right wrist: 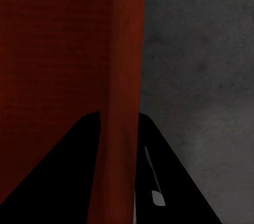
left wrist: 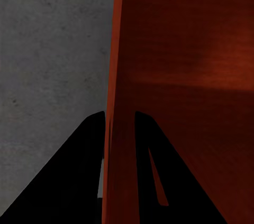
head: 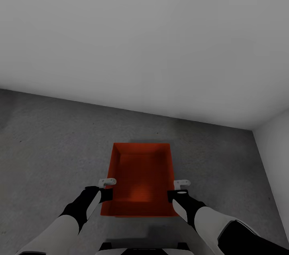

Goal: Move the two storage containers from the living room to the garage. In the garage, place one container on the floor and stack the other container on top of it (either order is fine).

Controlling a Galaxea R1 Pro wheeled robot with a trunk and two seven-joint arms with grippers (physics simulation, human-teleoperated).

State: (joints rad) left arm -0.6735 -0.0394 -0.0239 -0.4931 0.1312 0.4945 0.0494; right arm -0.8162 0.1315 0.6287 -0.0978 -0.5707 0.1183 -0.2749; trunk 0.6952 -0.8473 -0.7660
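Orange-red container between both clamped hands

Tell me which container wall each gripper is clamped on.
The left gripper straddles the storage container's left long wall; the right gripper straddles its right long wall, over the concrete floor.

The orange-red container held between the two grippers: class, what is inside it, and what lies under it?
The storage container looks empty: only its bare orange-red bottom shows. Around it lies the grey concrete floor; whether it rests on that floor or hangs above is hidden by the container itself.
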